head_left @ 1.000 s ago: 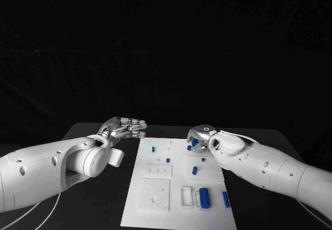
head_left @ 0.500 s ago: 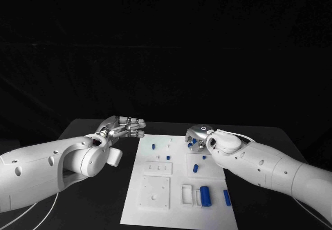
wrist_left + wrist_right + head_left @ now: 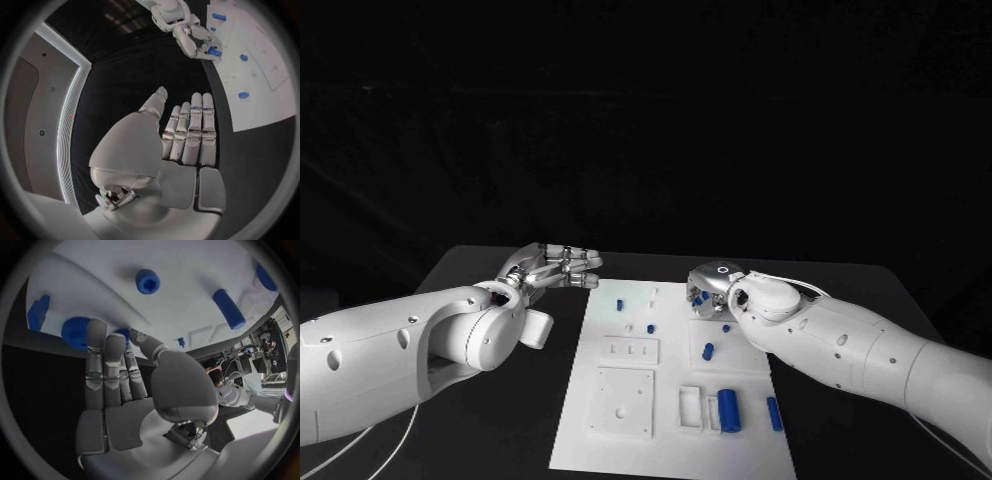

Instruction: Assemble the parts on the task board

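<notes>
Black table (image 3: pixel 495 415) carrying white task board (image 3: pixel 625 440), lying flat at centre, stretching from 12 toward 6 o'clock. Board's long edges running beside bare tabletop at 3 and 9 o'clock.

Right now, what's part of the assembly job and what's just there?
Job:
- white flat task board
- small blue parts, e.g. large blue cylinder, blue peg
- right hand, over the board's far end

Not job:
- black table
- left hand, off-board
</notes>
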Robot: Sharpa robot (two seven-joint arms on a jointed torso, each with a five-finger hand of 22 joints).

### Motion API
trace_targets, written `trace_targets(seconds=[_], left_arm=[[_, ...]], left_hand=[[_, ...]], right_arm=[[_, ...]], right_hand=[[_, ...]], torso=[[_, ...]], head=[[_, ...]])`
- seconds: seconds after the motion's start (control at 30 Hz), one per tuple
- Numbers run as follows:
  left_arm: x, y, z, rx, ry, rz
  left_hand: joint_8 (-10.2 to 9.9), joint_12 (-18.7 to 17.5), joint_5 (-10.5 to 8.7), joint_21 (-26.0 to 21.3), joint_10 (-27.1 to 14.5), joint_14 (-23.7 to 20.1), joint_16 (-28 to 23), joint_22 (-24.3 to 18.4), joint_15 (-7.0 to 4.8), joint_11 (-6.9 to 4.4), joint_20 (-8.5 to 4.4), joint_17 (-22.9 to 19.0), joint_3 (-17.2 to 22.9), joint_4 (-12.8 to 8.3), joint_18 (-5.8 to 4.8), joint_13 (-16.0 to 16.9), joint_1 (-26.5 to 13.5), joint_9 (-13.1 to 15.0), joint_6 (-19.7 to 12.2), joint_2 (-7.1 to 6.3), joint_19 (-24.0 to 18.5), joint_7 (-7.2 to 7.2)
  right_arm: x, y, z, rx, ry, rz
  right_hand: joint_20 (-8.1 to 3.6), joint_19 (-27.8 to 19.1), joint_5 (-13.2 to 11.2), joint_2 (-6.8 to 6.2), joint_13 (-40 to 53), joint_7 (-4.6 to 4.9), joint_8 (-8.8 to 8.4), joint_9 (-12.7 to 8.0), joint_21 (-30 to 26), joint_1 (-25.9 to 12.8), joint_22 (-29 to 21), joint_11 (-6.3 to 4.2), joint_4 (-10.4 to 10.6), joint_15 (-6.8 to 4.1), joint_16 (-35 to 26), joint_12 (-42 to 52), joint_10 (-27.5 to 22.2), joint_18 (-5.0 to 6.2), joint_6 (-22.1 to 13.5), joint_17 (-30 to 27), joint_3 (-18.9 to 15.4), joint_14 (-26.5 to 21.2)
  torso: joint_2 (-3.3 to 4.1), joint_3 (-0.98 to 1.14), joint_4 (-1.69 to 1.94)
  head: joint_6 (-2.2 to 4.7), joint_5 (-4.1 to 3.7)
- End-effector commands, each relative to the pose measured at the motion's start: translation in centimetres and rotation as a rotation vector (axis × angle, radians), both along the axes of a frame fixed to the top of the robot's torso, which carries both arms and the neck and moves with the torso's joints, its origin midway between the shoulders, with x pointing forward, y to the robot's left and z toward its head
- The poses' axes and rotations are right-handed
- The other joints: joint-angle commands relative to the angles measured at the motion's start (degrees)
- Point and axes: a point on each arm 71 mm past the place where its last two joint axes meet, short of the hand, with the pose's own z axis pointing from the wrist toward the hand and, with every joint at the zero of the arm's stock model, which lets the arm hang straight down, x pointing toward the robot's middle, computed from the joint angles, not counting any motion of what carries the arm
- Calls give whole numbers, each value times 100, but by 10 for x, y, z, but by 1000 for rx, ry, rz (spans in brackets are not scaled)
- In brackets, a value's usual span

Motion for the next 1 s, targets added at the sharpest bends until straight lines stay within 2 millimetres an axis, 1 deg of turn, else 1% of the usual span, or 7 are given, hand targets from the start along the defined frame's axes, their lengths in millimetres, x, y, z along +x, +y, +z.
trace_targets(seconds=[0.03,0.23,0.37,0.47,0.67,0.97,1.0], left_arm=[[0,-2,2,-1,-8,-14],[0,-2,2,0,-7,-14],[0,-2,2,0,-6,-14],[0,-2,2,0,-5,-15],[0,-2,2,1,-5,-14],[0,-3,2,1,-5,-16],[0,-3,3,0,-5,-16]], left_hand=[[5,29,-25,22,-32,6,-25,-10,45,3,28,1,-35,-11,-31,8,-26,7,-28,31,-24,6],[5,28,-29,23,-37,6,-25,-15,45,4,29,1,-38,-11,-31,8,-24,7,-36,31,-23,7],[5,28,-29,23,-37,6,-25,-15,45,4,29,1,-38,-11,-31,8,-24,7,-36,31,-23,7],[4,28,-38,25,-49,6,-25,-24,46,7,30,1,-46,-15,-30,8,-19,6,-45,29,-22,10],[4,28,-39,28,-62,6,-25,-32,47,10,30,1,-46,-22,-29,8,-8,6,-46,33,-20,11],[2,28,-46,31,-73,6,-26,-38,48,12,31,0,-48,-29,-28,8,-2,5,-65,34,-21,11],[2,28,-46,31,-73,6,-26,-38,48,12,31,0,-48,-29,-28,8,-2,5,-65,34,-21,11]], right_arm=[[-1,1,-2,-33,8,4],[-2,2,-1,-31,-10,8],[-3,4,2,-20,-43,13],[-4,7,6,-2,-85,20],[-8,14,13,34,-148,36],[-12,35,23,81,-214,60],[-12,36,24,84,-217,61]], right_hand=[[-19,-11,-7,-15,5,-1,32,9,51,-30,98,-15,-18,-47,37,28,65,2,79,10,77,-3],[-32,-44,7,-6,6,-7,34,11,86,7,289,-29,-42,-59,42,28,134,6,131,13,278,-7],[-62,-50,-226,43,11,-45,42,28,161,125,425,-78,-91,-94,56,30,335,1,274,23,479,-8],[-104,-81,-355,31,13,-81,36,37,471,153,785,-120,-76,-130,64,30,490,-52,401,33,638,-14],[-127,-134,-525,20,15,-104,38,41,576,198,1093,-147,-48,-155,67,32,573,-58,474,53,688,-14],[-135,-44,-551,-5,13,-113,37,38,364,204,1430,-154,-27,-163,67,32,594,-63,508,77,735,-12],[-135,-22,-553,-9,13,-114,36,38,309,204,1507,-154,-23,-164,66,31,596,-63,512,79,743,-13]], torso=[[26,-8,7],[37,-15,5],[47,-22,9],[50,-30,13],[56,-44,25],[67,-65,48],[72,-61,47]], head=[[26,5],[44,5],[66,14],[91,21],[120,53],[177,108],[182,115]])
